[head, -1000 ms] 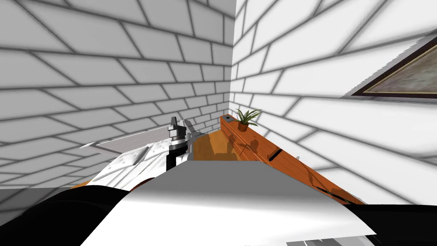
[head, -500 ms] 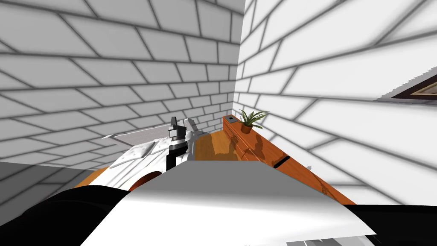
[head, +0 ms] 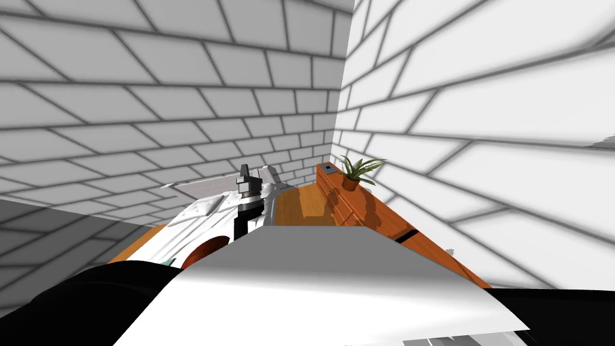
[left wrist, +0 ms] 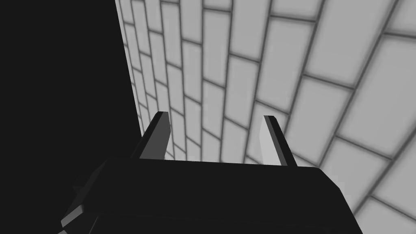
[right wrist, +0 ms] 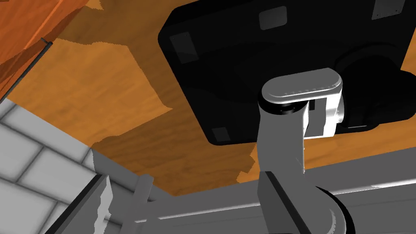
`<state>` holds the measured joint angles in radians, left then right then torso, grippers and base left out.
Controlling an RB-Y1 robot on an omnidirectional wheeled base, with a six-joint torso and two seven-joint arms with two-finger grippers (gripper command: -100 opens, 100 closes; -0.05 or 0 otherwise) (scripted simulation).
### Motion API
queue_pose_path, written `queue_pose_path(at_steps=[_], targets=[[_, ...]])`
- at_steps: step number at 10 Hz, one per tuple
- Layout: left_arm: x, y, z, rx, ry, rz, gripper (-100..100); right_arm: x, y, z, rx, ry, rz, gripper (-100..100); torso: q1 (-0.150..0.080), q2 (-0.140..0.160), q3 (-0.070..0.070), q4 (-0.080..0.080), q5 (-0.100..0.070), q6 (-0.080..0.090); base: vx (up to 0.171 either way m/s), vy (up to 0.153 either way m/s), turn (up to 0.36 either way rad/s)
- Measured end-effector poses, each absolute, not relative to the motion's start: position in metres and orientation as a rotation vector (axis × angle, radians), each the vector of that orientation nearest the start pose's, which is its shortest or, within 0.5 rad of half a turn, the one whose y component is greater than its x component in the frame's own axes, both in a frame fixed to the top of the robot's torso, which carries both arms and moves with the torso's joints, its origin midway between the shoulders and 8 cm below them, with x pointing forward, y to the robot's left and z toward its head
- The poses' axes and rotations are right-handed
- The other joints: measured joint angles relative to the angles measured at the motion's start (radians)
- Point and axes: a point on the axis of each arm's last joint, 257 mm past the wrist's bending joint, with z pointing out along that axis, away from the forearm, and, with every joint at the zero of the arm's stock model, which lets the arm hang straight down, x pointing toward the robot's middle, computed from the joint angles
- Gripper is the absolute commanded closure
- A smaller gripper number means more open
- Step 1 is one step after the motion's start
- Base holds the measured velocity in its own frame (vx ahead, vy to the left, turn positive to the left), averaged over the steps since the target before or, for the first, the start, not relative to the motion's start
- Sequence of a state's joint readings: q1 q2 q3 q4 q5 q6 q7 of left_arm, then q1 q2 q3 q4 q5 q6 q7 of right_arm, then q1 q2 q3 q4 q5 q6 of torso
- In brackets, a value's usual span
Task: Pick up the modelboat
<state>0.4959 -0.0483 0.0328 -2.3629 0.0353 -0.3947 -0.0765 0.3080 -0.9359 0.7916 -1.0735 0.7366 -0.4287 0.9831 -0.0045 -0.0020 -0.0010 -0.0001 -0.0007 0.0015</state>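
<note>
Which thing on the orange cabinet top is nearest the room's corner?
The small grey box at the far end of the cabinet, beyond the potted plant; the black strip lies nearer me.

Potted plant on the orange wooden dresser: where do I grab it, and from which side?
Probably the small brown pot, pinched level across its sides, coming from the room side: green leaves splay above it and the white brick wall stands close behind.

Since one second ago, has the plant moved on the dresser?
No. The plant still stands at the dresser's far end, beside the grey box. The whole view, wall corner included, slid right: my base turned.
</note>
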Motion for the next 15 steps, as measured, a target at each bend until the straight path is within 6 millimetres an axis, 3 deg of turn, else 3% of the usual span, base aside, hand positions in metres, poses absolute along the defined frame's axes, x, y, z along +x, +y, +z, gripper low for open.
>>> queue_pose_path(at_steps=[3, 5, 9, 12, 15], targets=[[0.341, 0.298, 0.043, -0.696, 0.582, -1.218, 0, 0.05, -0.445, -0.577, -1.871, 2.176, 0.078, -100, -0.006, -0.003, -0.001, 0.0, -0.001, -0.001, 0.067, -0.114, 0.171], [0.341, 0.298, 0.043, -0.696, 0.582, -1.218, 0, 0.04, -0.474, -0.576, -1.982, 2.163, 0.031, -100, -0.004, -0.001, -0.001, 0.0, -0.001, 0.0, 0.031, -0.089, 0.092], [0.341, 0.298, 0.043, -0.696, 0.582, -1.218, 0, 0.027, -0.508, -0.572, -2.107, 2.144, -0.023, -100, 0.001, 0.0, 0.0, 0.0, 0.0, 0.0, 0.032, -0.058, 0.063], [0.341, 0.298, 0.043, -0.696, 0.582, -1.218, 0, 0.013, -0.541, -0.568, -2.263, 2.102, -0.075, -100, -0.009, -0.002, -0.001, 0.0, -0.002, 0.0, 0.047, -0.172, 0.109], [0.341, 0.298, 0.043, -0.696, 0.582, -1.218, 0, 0.004, -0.565, -0.565, -2.347, 2.083, -0.12, -100, -0.005, -0.002, -0.001, 0.0, -0.001, 0.0, 0.04, -0.099, 0.055]])
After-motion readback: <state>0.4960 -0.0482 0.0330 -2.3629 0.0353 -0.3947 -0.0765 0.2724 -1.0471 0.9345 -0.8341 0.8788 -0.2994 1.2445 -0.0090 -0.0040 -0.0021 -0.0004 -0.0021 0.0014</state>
